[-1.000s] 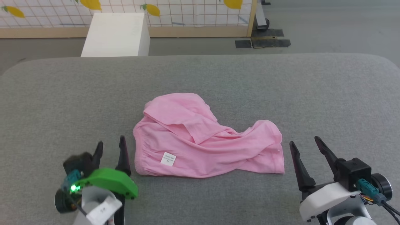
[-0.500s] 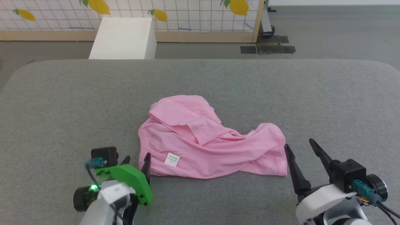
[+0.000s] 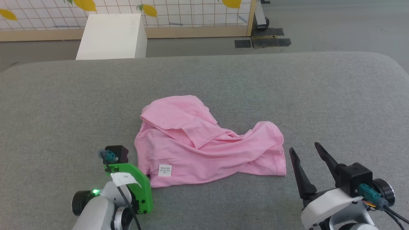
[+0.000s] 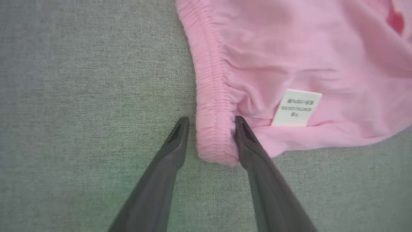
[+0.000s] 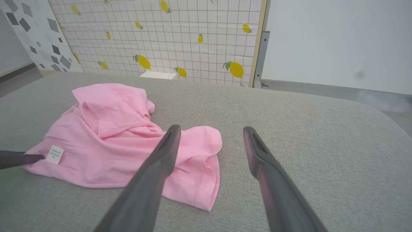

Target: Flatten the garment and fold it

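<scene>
The garment [image 3: 204, 143] is light pink and lies crumpled at the middle of the grey padded surface [image 3: 287, 89], with its white label [image 3: 165, 170] near the front left corner. In the left wrist view my left gripper [image 4: 209, 122] straddles the elastic waistband corner [image 4: 214, 141]. Its right finger touches the cloth and a thin gap remains beside the left finger, so the jaws are still open. The green wrist housing [image 3: 134, 182] covers those fingers in the head view. My right gripper [image 3: 303, 147] stands open just right of the garment's right hem [image 5: 206, 180], holding nothing.
A white box [image 3: 110, 36] stands on the floor behind the padded surface. Behind it is a lemon-patterned grid screen [image 3: 191, 12], with dark floor plates [image 3: 262, 41] at its right end. Bare grey padding surrounds the garment on all sides.
My left gripper has moved right and forward to the garment's front left corner, and its jaws have narrowed around the waistband. The head camera has shifted. The right gripper has hardly moved.
</scene>
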You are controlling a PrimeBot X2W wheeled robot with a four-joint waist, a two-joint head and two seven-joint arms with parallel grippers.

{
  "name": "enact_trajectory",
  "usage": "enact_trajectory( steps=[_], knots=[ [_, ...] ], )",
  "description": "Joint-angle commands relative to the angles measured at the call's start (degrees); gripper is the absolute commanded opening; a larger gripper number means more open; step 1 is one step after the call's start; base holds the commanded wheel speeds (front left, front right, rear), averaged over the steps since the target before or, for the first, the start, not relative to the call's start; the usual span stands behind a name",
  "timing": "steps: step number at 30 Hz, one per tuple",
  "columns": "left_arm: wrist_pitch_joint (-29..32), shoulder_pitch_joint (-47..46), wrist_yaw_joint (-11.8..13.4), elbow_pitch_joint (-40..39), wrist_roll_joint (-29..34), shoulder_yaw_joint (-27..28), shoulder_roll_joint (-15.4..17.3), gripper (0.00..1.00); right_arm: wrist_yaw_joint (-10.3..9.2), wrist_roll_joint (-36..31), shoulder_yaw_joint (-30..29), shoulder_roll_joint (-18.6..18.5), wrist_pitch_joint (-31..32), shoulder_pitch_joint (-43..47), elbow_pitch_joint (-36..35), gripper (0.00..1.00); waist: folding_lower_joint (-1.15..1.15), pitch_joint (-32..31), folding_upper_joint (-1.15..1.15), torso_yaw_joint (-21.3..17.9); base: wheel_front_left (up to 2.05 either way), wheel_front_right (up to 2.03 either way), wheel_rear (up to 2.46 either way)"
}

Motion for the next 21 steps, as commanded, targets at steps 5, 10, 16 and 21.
enact_trajectory(
  steps=[5, 10, 16, 21],
  knots=[
    [-2.9, 0.4, -0.6, -2.6, 0.6, -0.3, 0.6, 0.00, -0.09, 0.6, 0.0, 0.0, 0.0, 0.0, 0.3, 1.00, 0.00, 0.2, 0.00, 0.6, 0.00, 0.00, 0.00],
    [-9.3, 1.6, 0.5, -4.6, 1.4, 0.6, -0.1, 0.00, -0.09, 1.1, 0.0, 0.0, 0.1, 0.0, 1.6, 1.00, 0.00, -0.1, 0.00, 1.1, 0.00, 0.00, 0.00],
    [-12.5, 4.4, 1.0, -6.5, 1.0, 0.3, -1.5, 0.00, -0.09, 2.5, -0.6, 0.0, 6.0, -0.8, 7.3, 1.00, 0.00, 0.6, 0.00, 1.7, 0.00, 0.00, 0.00],
    [-13.4, 4.8, 0.9, -7.3, 0.8, -0.3, -2.2, 0.00, -0.09, 3.8, -1.2, 0.0, 13.9, -4.0, 12.5, 1.00, 0.00, 2.0, 0.00, 2.9, 0.00, 0.00, 0.00]
  ],
)
